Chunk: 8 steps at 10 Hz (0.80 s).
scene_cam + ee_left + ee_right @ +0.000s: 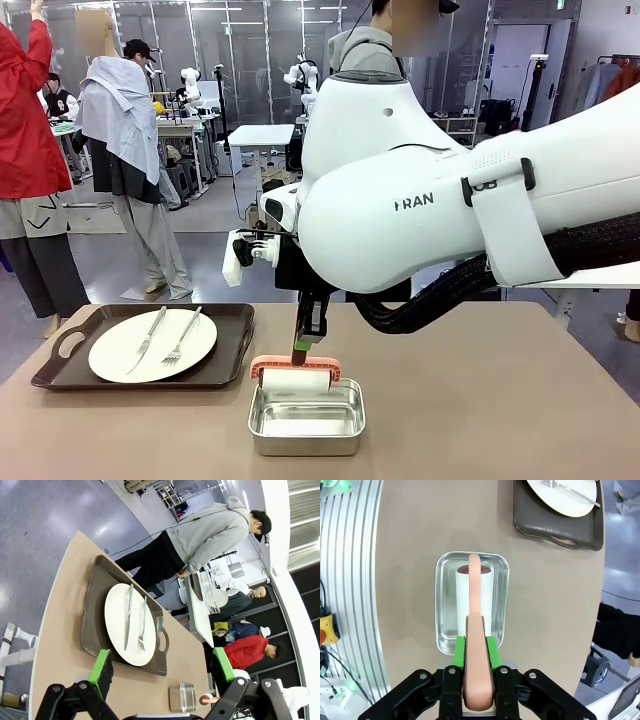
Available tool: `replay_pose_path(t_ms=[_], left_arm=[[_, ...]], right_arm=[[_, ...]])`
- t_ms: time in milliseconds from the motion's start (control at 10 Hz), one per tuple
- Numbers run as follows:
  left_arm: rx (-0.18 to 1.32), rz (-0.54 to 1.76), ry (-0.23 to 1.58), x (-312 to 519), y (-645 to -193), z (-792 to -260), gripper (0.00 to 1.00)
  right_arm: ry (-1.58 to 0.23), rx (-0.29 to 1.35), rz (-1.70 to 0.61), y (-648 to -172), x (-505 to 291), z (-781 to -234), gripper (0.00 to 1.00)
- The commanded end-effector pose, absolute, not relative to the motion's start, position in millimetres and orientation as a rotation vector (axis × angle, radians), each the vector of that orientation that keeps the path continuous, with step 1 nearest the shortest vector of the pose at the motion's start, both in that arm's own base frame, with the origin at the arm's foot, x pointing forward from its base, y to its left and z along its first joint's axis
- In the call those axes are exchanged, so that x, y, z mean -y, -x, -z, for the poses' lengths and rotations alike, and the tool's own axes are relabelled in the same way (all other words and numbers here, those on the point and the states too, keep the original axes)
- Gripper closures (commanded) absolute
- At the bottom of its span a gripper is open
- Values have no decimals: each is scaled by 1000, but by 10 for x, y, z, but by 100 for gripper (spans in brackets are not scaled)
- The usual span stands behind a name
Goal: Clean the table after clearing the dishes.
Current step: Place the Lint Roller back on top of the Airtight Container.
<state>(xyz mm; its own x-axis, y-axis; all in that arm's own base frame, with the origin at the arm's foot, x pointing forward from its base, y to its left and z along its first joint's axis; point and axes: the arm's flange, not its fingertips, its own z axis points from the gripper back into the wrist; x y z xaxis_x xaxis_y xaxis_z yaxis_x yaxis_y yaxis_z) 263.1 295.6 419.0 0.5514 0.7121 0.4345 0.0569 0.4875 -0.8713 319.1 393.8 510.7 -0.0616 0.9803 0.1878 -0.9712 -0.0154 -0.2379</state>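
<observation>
Right gripper (476, 647): pressed together on the pink handle of the roller (295, 378), green pads on either side of the handle's lower part (a firm, centred pinch).
Roller: the white roll hangs crosswise over the steel pan (306, 447), above its rim and clear of its floor.
Roller handling: probably light, with a stiff plastic handle and a roll that turns freely, so the handle is the right place to hold it.
Steel pan: midway between the table's (500, 400) left and right edges, towards the robot's edge.
Left gripper (162, 664): spread wide and pinching nothing, hovering short of the tray (235, 340).
Tray: by the far left corner, long side along the far edge, where a person (200, 535) stands.
Dishes: one white plate (120, 350) on the tray, with knife (148, 338) and fork (182, 338) loose on top; not yet cleared.
Dishes handling: the plate is likely smooth and breakable, and the cutlery will slide if tilted (keep it level).
Where to hold: the cut-out handles at the tray's short ends, lifting everything as one load.
</observation>
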Motion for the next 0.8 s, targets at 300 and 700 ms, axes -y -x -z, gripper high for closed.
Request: replay_pose_path(t_ms=[300,700], left_arm=[[932,-471,1013,-2970,-2623,-4196,0],[932,-471,1013,-2970,-2623,-4196,0]], right_arm=[[-18,168,-1558,-3577,-4039,-4883,79],[-30,51,-1535,-3982,-4126,-4604,79]])
